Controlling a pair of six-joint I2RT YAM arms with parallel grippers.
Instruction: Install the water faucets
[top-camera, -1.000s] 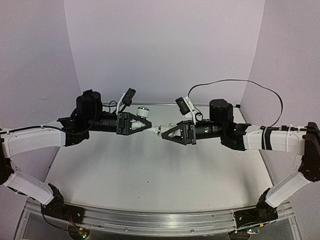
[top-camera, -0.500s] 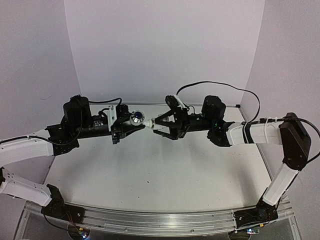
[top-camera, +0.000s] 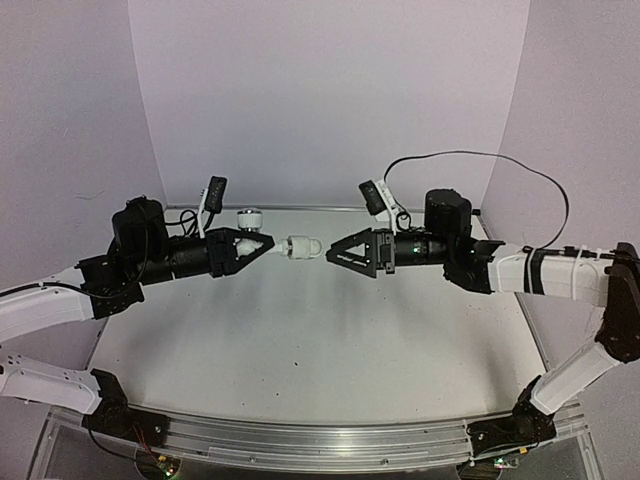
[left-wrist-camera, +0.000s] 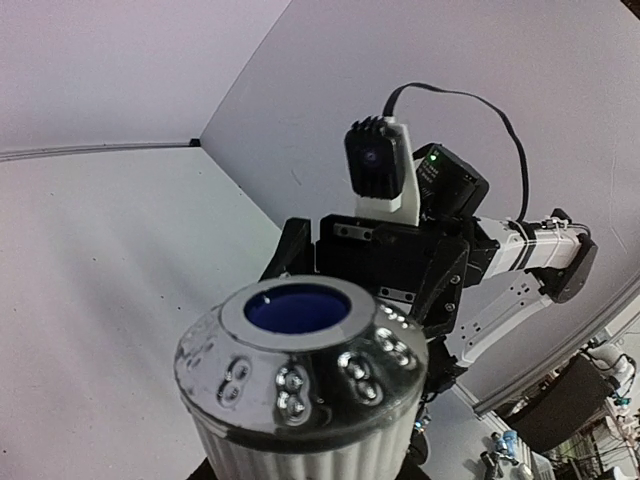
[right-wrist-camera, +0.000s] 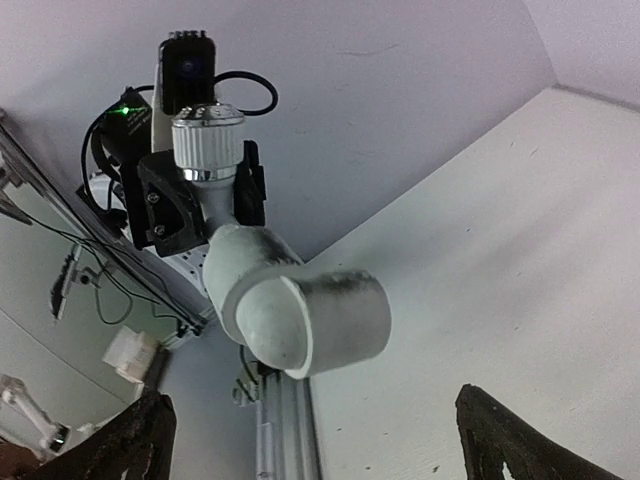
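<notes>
The water faucets (top-camera: 298, 246) show as one white bent piece with a silvery collar and a ribbed knob (top-camera: 250, 216), held in the air above the table's back half. My left gripper (top-camera: 266, 243) is shut on it from the left. In the left wrist view the knob's chrome cap with a blue centre (left-wrist-camera: 298, 335) fills the foreground and hides my fingers. My right gripper (top-camera: 333, 253) stands open a little to the right of the spout, apart from it. The right wrist view shows the white spout end (right-wrist-camera: 305, 315) between and beyond the spread fingertips (right-wrist-camera: 490, 435).
The white table (top-camera: 300, 350) lies under both arms, with white walls on three sides. A metal rail (top-camera: 320, 440) runs along the near edge. A black cable (top-camera: 470, 165) arcs above the right arm. The right arm's wrist camera (left-wrist-camera: 375, 165) faces my left wrist.
My right gripper has opened, let go of the faucet and drawn back to the right. The left gripper keeps hold of the faucet and has turned with it.
</notes>
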